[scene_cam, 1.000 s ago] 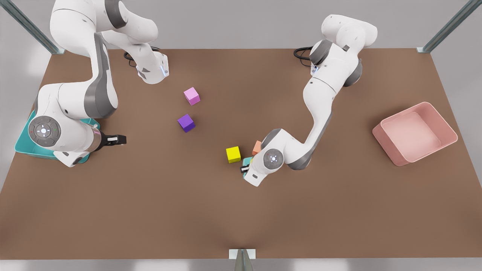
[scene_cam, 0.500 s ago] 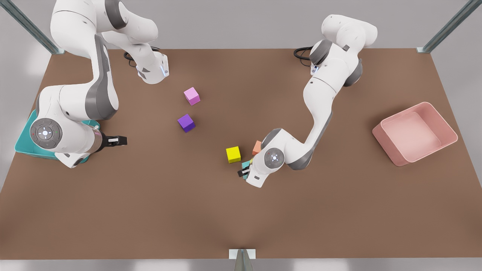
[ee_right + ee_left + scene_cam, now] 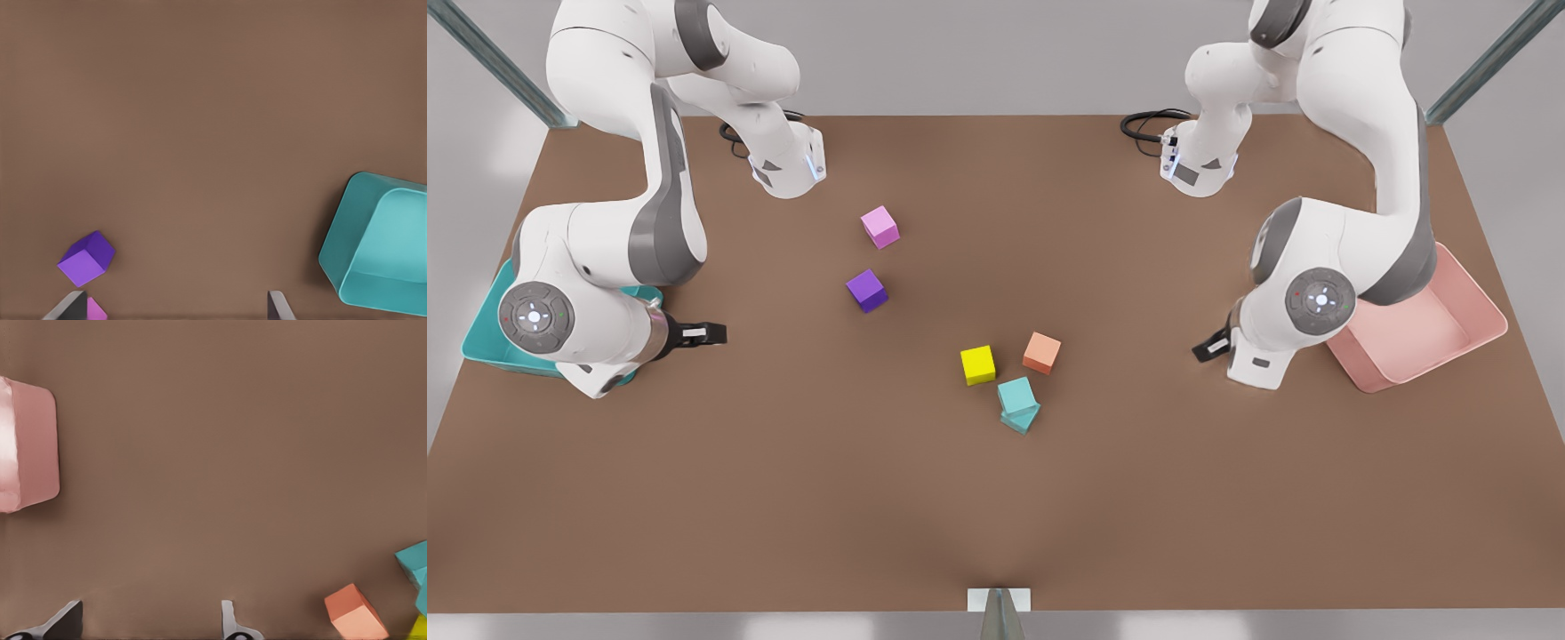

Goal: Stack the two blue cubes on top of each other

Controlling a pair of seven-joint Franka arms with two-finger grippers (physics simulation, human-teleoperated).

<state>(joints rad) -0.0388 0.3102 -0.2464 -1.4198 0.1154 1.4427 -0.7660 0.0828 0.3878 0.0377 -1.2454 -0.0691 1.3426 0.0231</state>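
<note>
The two blue cubes stand stacked in the middle of the table. The upper cube (image 3: 1016,392) rests on the lower cube (image 3: 1023,417), turned a little and offset from it. One edge of the stack (image 3: 415,564) appears in the left wrist view. My left gripper (image 3: 1210,346) (image 3: 148,615) hangs open and holds nothing at the front view's right, well away from the stack, beside the pink bin. My right gripper (image 3: 704,332) (image 3: 175,301) waits open at the front view's left, in front of the teal bin.
An orange cube (image 3: 1041,352) and a yellow cube (image 3: 978,364) sit close behind the stack. A purple cube (image 3: 866,290) and a pink cube (image 3: 879,226) lie farther back. The teal bin (image 3: 482,331) and the pink bin (image 3: 1458,333) stand at opposite table ends.
My left gripper has let go of the upper blue cube and pulled back to the front view's right, toward the pink bin. The stack stays in place. The right arm has barely moved.
</note>
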